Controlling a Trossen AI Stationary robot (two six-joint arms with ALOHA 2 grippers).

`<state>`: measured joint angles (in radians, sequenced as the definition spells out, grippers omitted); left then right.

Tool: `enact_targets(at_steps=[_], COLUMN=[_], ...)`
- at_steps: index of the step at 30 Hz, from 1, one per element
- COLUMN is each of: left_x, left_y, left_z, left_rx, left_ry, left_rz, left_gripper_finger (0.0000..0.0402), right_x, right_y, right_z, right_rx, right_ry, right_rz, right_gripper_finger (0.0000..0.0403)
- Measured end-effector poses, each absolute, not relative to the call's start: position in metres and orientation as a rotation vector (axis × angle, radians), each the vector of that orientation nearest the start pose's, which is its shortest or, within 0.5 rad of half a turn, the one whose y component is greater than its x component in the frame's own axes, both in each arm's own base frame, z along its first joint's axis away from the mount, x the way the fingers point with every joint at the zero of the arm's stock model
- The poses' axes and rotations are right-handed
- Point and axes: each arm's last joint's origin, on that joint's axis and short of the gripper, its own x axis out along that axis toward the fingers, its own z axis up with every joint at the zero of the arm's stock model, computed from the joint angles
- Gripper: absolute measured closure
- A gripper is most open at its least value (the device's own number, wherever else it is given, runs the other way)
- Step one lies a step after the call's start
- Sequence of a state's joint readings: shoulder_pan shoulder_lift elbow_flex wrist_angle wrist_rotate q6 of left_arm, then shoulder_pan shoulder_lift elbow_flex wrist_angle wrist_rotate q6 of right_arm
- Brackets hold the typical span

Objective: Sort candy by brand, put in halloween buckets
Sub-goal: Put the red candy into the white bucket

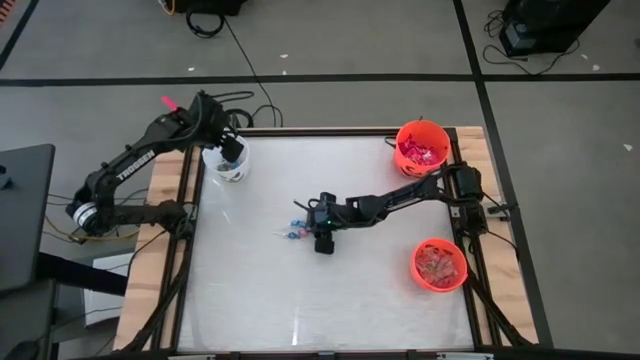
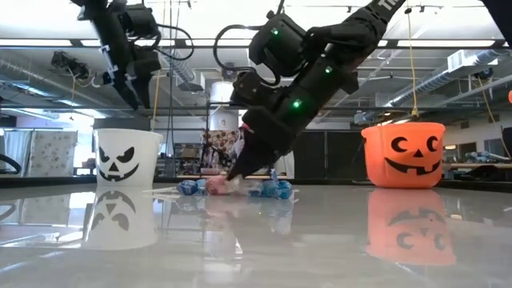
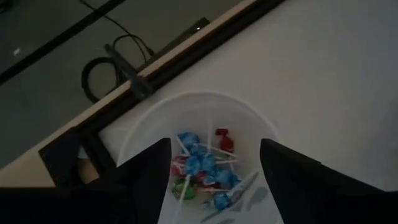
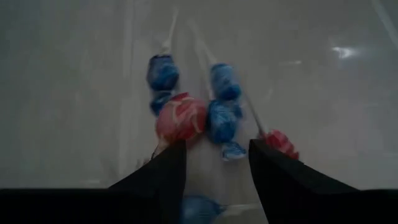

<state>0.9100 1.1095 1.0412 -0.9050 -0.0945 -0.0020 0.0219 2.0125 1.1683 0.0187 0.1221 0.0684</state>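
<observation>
Best to lower right gripper (image 4: 216, 163), fingers spread, squarely over one lollipop (image 4: 180, 118) in the mid-table cluster, pinching the crinkly round head, not the thin stick. Farther off: left gripper (image 3: 214, 180), spread and empty, above smooth white bucket (image 1: 228, 165) holding more lollipops.

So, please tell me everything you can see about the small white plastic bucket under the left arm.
The small white plastic bucket is a round, thin-walled pail with a black jack-o'-lantern face on its side. It stands upright near the table's far left corner, as the high view shows it. Inside lie wrapped lollipops, mostly blue with some red, their white sticks showing. The left gripper hangs over its mouth, fingers open and holding nothing. Nothing seems to touch the bucket except the table.
</observation>
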Motion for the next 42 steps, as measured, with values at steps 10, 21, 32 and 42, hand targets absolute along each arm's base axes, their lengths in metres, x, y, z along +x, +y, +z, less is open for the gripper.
enact_targets(at_steps=[10,21,32,42], left_x=[0.139,0.158,0.166,0.170], left_y=[0.147,0.127,0.117,0.111], left_z=[0.302,0.301,0.302,0.302], left_rx=[-0.393,-0.313,-0.323,-0.340], left_ry=[0.966,0.987,0.961,0.960], left_rz=[0.835,0.673,0.644,0.596], left_gripper_finger=[0.0152,0.0152,0.0152,0.0152], right_x=[0.411,0.408,0.406,0.408], right_y=[-0.010,-0.051,-0.074,-0.073], right_z=[0.134,0.135,0.107,0.107], right_rx=[0.006,0.099,0.159,0.147], right_ry=[0.764,0.753,0.800,0.789], right_rz=[-0.136,-0.088,0.065,0.073], right_gripper_finger=[0.0218,0.0218,0.0255,0.0393])
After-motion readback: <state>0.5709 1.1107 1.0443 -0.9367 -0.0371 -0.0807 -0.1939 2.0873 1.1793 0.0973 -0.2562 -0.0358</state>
